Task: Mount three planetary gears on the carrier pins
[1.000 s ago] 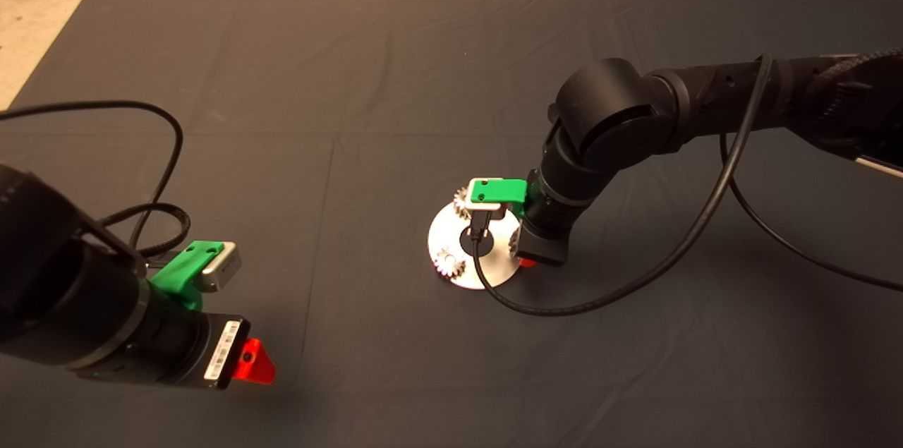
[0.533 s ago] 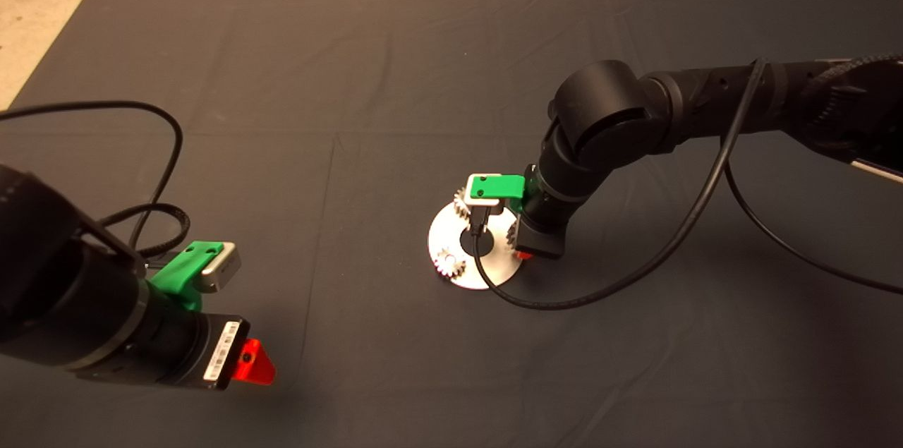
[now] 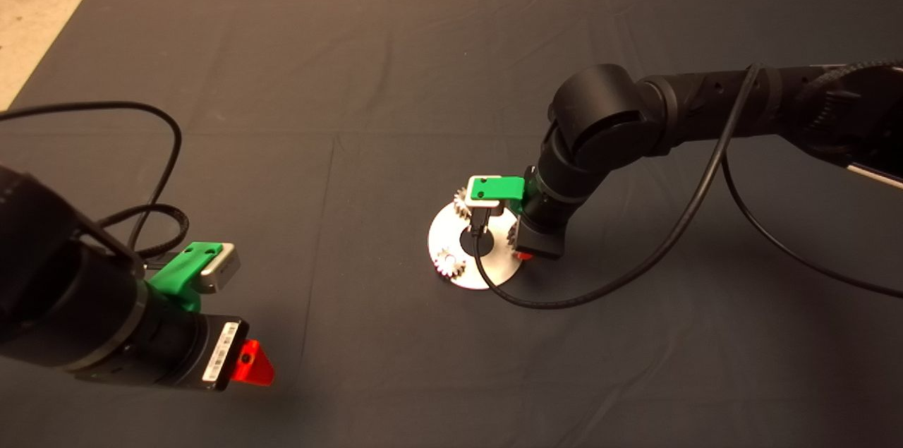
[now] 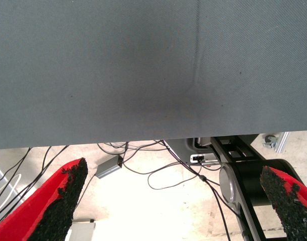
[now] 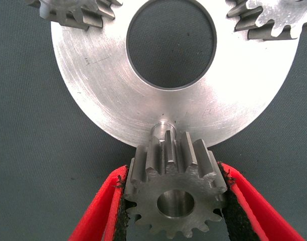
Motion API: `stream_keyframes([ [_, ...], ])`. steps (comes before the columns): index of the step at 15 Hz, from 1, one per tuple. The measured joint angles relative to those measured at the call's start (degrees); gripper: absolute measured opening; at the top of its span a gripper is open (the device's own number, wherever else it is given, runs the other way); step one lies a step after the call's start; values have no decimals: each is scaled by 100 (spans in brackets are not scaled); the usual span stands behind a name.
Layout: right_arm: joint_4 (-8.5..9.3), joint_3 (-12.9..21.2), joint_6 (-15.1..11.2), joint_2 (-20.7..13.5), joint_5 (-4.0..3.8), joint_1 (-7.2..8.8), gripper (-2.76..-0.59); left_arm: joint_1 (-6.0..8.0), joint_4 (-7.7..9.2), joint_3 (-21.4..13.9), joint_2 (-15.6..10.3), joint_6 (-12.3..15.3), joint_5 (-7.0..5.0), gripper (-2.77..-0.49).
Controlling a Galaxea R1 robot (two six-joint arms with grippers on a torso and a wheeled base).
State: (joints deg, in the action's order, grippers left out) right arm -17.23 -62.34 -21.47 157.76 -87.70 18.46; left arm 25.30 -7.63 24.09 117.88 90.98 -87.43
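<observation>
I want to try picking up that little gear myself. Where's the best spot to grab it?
By its toothed rim, on two opposite sides, the way the right gripper holds the gear now. Its jaws press flat against the teeth from either side. That probably works best because the hole in the middle stays uncovered, so it can slide down over the pin on the shiny disc.

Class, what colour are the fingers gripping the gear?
Red, with black pads; the right gripper fingers clamp the gear. Best seen in the right wrist view.
</observation>
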Motion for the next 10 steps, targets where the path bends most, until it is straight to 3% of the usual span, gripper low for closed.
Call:
stream_keyframes([
  [10, -13, -15, 22, 9, 0, -23, -223, 0, 15, 0, 1, 1, 0, -78],
])
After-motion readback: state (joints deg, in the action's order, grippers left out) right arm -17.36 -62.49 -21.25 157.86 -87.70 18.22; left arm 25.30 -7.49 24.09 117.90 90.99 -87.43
